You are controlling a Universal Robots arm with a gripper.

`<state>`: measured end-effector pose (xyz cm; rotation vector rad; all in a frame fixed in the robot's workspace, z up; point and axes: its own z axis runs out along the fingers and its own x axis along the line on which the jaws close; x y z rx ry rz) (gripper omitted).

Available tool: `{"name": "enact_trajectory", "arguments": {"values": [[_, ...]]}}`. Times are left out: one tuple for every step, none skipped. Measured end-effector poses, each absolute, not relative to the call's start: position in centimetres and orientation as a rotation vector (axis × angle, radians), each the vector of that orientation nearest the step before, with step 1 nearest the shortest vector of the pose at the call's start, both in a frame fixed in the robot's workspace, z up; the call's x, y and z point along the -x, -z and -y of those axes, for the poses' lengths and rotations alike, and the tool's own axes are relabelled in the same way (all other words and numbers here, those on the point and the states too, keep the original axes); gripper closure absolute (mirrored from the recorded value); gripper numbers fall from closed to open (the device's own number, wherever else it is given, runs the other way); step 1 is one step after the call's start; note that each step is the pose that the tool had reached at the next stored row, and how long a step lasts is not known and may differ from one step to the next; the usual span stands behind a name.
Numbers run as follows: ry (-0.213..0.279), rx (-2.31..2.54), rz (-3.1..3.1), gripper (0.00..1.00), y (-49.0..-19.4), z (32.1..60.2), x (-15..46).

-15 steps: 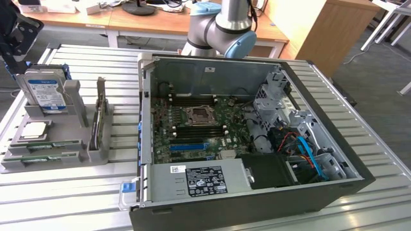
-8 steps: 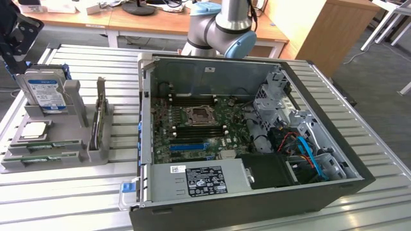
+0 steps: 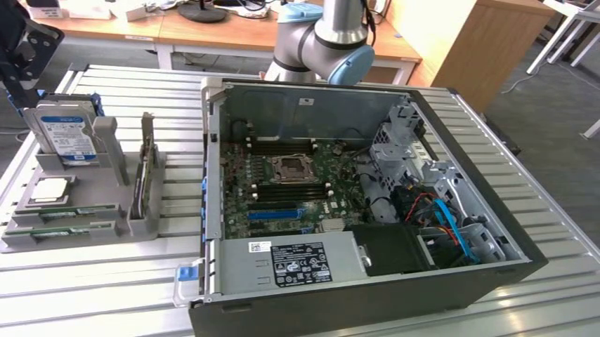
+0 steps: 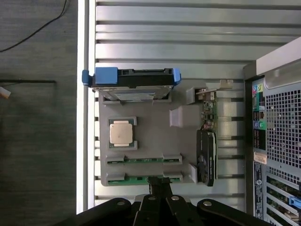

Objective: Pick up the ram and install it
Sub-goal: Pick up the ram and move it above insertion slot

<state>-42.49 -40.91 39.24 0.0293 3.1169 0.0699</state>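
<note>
Two ram sticks lie flat in slots of the grey holder (image 4: 150,136): one green stick (image 4: 143,160) and a second (image 4: 134,178) beside it. In the exterior view they sit at the holder's front, the ram (image 3: 73,212) behind its twin (image 3: 56,229). My gripper (image 4: 160,180) hangs above the holder with its black fingers shut and nothing between them, its tip over the end of the outer stick. The gripper (image 3: 19,74) is a dark shape high above the holder at the exterior view's left.
The holder also carries a silver hard drive (image 3: 67,133) in a blue bracket, a square processor (image 3: 49,189) and an upright card (image 3: 142,175). The open computer case (image 3: 450,210) lies at the exterior view's right, its motherboard (image 3: 291,179) exposed. All stands on a slatted metal table (image 3: 94,281).
</note>
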Motion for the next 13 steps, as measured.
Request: {"name": "enact_trajectory", "arguments": {"values": [[-0.070,-0.023,-3.117,0.89,-39.24,40.91,42.49],[-0.070,-0.016,-3.117,0.89,-39.25,40.91,42.49],[-0.070,-0.009,-3.117,0.89,-39.25,40.91,42.49],[-0.070,-0.001,-3.117,0.89,-39.24,40.91,42.49],[-0.070,0.008,-3.118,0.89,-39.24,40.91,42.49],[-0.070,0.018,-3.118,0.89,-39.24,40.91,42.49],[-0.071,0.027,-3.118,0.89,-39.24,40.91,42.49],[-0.071,0.037,-3.118,0.89,-39.24,40.91,42.49],[-0.071,0.048,-3.118,0.89,-39.25,40.91,42.49],[-0.071,0.059,-3.118,0.89,-39.24,40.91,42.49],[-0.071,0.071,-3.118,0.89,-39.24,40.91,42.49],[-0.071,0.083,-3.118,0.89,-39.24,40.91,42.49],[-0.071,0.094,-3.117,0.89,-39.24,40.91,42.49]]}}
